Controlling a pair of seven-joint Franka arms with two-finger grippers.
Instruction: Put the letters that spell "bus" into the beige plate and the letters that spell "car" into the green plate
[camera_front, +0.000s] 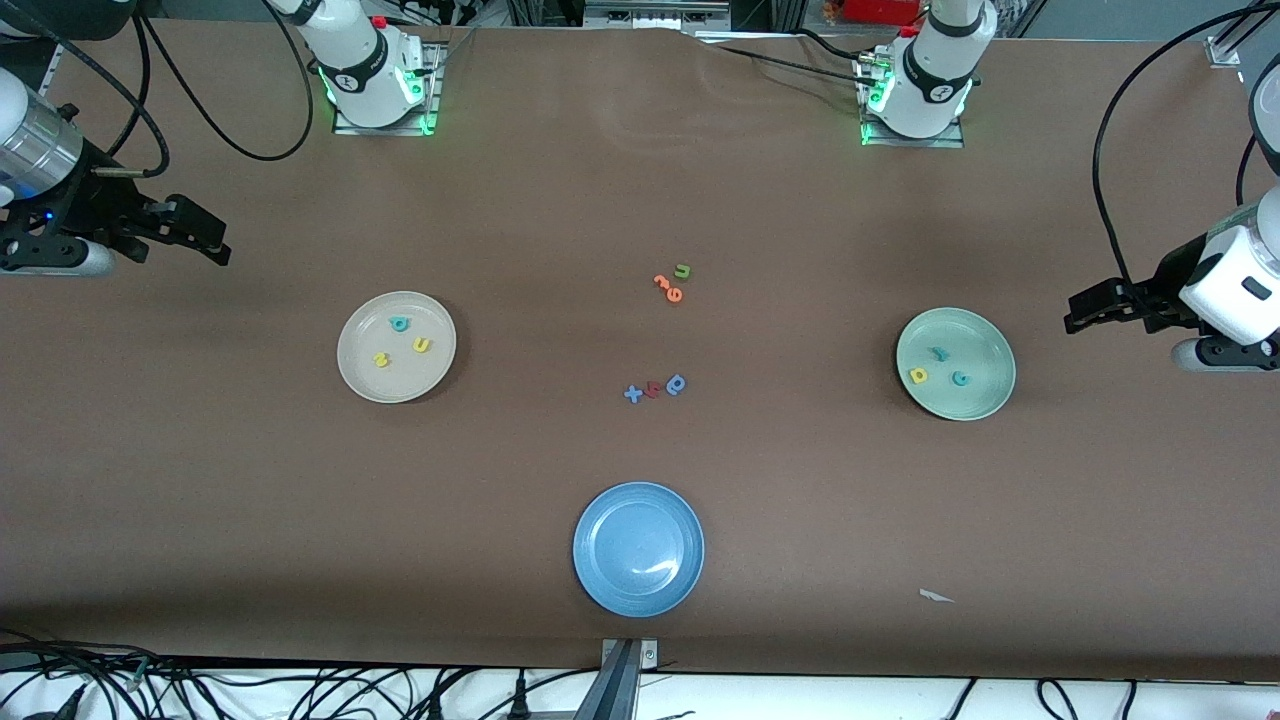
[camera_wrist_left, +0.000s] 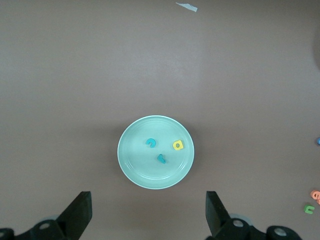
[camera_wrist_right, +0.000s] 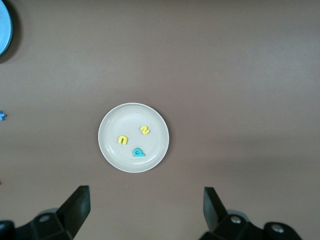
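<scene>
- Front view: a brown table (camera_front: 640, 200) carries three plates. The beige plate (camera_front: 360, 375), toward the right arm's end, holds a teal "b" (camera_front: 400, 323), a yellow "u" (camera_front: 422, 345) and a yellow "s" (camera_front: 382, 360).
- The green plate (camera_front: 985, 395), toward the left arm's end, holds a teal "r" (camera_front: 939, 353), a yellow "a" (camera_front: 918, 375) and a teal "c" (camera_front: 960, 378).
- Between the two lie leftover letters (camera_front: 672, 283) in two small groups; a blue plate (camera_front: 600, 580) sits nearest the camera.
- The right gripper (camera_front: 205, 240) and left gripper (camera_front: 1085, 310) hang at their table ends, empty.
- Left wrist view: fingers (camera_wrist_left: 80, 212) spread wide, holding nothing, above the green plate (camera_wrist_left: 135, 170).
- Right wrist view: fingers (camera_wrist_right: 77, 205) spread wide, holding nothing, above the beige plate (camera_wrist_right: 110, 150).
</scene>
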